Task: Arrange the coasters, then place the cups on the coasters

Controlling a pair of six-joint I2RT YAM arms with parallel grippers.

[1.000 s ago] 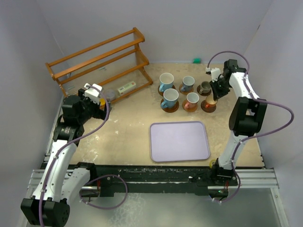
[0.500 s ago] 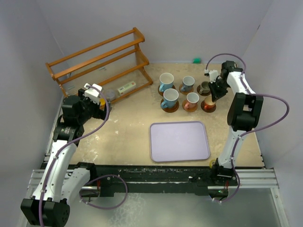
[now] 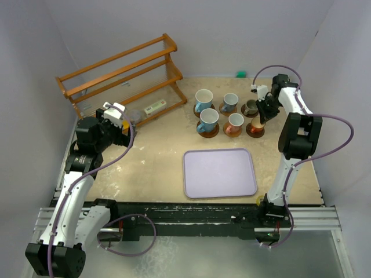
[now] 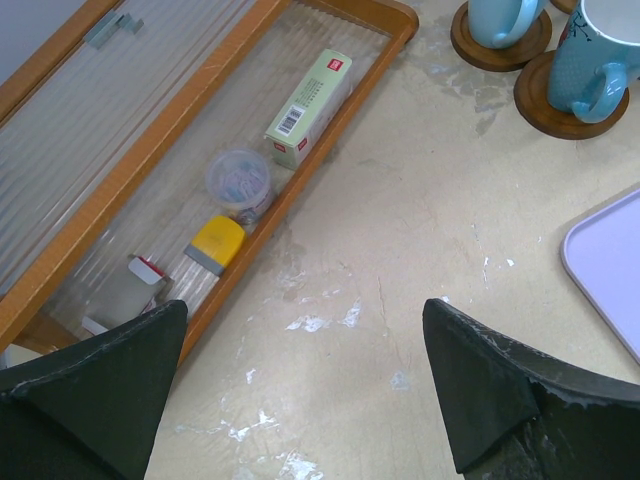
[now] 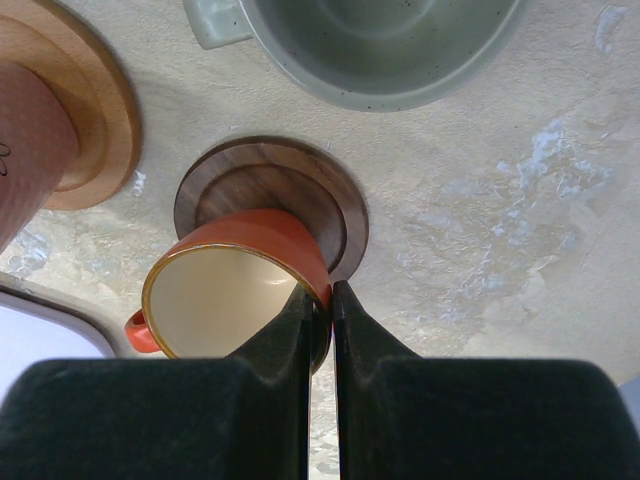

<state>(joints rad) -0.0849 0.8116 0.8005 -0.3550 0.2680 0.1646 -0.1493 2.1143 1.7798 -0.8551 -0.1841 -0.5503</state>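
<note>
My right gripper [image 5: 320, 292] is shut on the rim of the orange cup [image 5: 235, 285], one finger inside and one outside. The cup hangs tilted over a dark brown coaster [image 5: 270, 180]; I cannot tell whether its base touches. In the top view this cup [image 3: 258, 123] is at the right end of the group. A grey-olive cup [image 3: 251, 107] and several other cups [image 3: 207, 120] stand on coasters [image 3: 208, 132] beside it. My left gripper [image 4: 300, 390] is open over bare table by the rack, holding nothing.
A lavender tray [image 3: 220, 172] lies in front of the cups. The wooden rack [image 3: 122, 72] with small items stands at the back left, close to my left gripper [image 3: 116, 119]. A small green object [image 3: 240, 73] sits at the back wall.
The right arm has shifted slightly, keeping the orange cup over the dark coaster. The left arm has not moved.
</note>
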